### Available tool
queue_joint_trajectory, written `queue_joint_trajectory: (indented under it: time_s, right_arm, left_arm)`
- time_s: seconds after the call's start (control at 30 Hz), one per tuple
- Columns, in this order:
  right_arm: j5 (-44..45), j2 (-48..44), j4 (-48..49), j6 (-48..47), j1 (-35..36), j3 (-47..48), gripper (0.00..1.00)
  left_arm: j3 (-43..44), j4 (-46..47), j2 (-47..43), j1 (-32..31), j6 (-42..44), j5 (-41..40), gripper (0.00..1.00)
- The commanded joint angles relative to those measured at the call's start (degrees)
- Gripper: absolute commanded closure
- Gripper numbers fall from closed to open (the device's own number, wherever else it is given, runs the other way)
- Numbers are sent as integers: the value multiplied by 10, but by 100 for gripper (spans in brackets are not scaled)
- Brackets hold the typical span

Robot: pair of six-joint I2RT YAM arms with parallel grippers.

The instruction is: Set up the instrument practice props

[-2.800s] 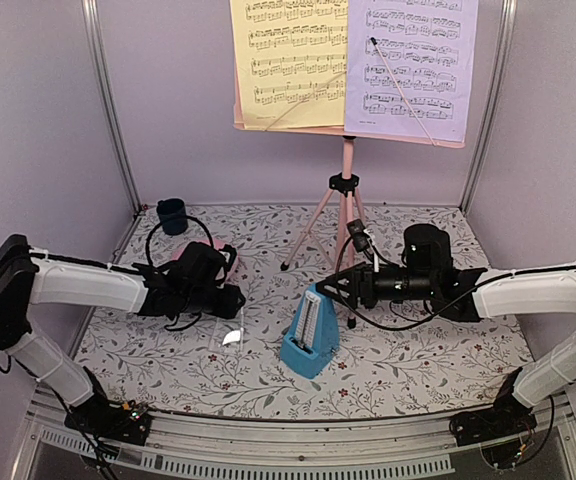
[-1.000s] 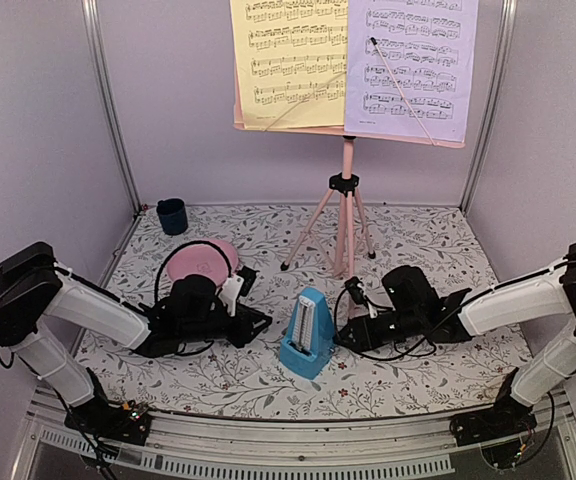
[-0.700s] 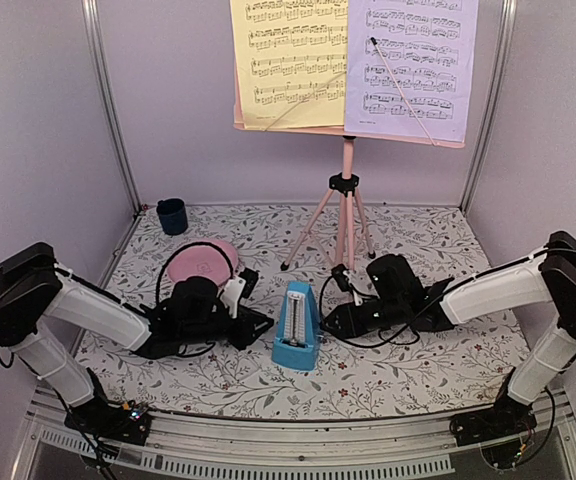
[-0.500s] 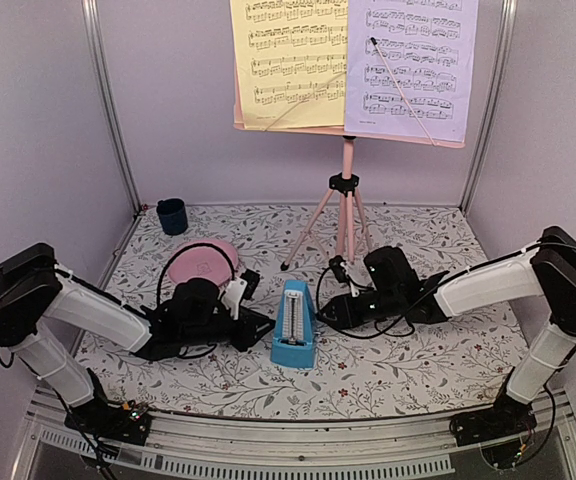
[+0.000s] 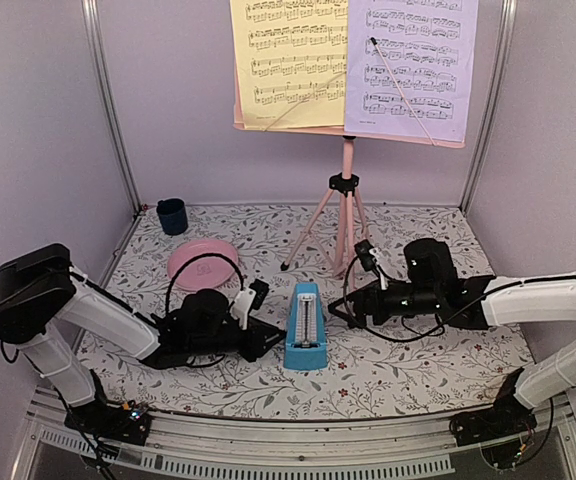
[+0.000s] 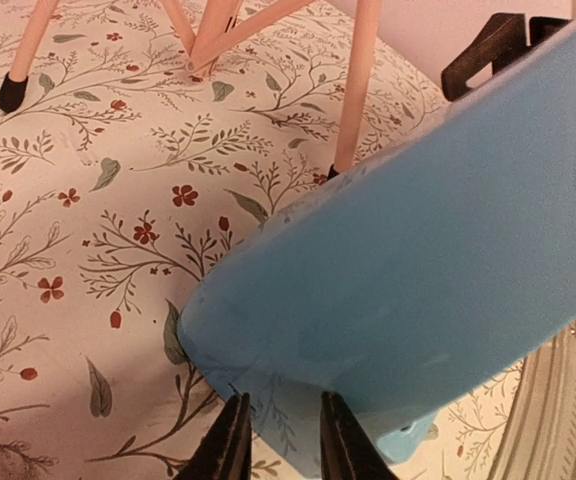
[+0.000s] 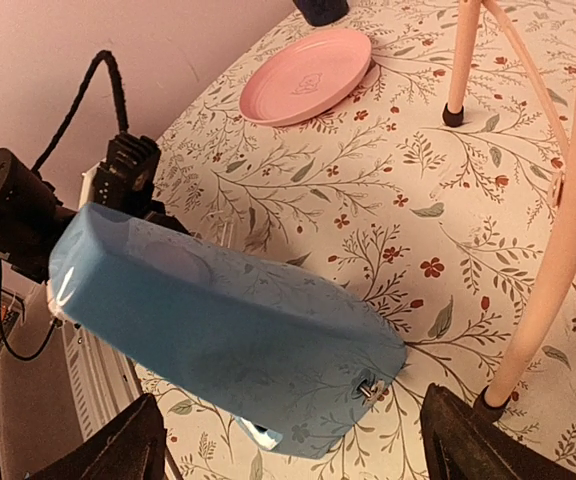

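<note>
Right claw (image 7: 298,445) released, spread wide beside the upright metronome (image 5: 304,325); left claw (image 6: 280,445) narrowed at its base, cannot tell if gripping. A nudge from either could topple it.

Lavender walls (image 5: 28,130) enclose a floral-patterned table (image 5: 438,220) with metal corner posts (image 5: 109,100).

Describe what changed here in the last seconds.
The right fingers opened, let go of the small blue pyramid metronome and drew back. The metronome still stands upright. The left fingers moved in beside it. The pink tripod music stand and round pink plate stayed.
</note>
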Motion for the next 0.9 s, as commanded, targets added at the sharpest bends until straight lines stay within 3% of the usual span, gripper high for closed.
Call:
queue_joint_trajectory:
  time_s: [0.0,0.07,0.33,0.67,0.87]
  right_arm:
    - [-20,-49,-10,-1,3,-29,5]
    - [-15,-58,-11,5,15,-26,0]
    - [23,-22,-11,30,67,15,0]
    - [74,22,-26,41,88,54,7]
    - [97,34,-35,48,88,66,18]
  left_arm:
    - [15,36,13,-21,-17,-3,72]
    - [21,36,18,-26,-16,-7,71]
    - [24,32,14,-32,-20,-20,70]
    - [25,25,9,-34,-12,-25,70]
    - [25,25,7,-34,-6,-27,70]
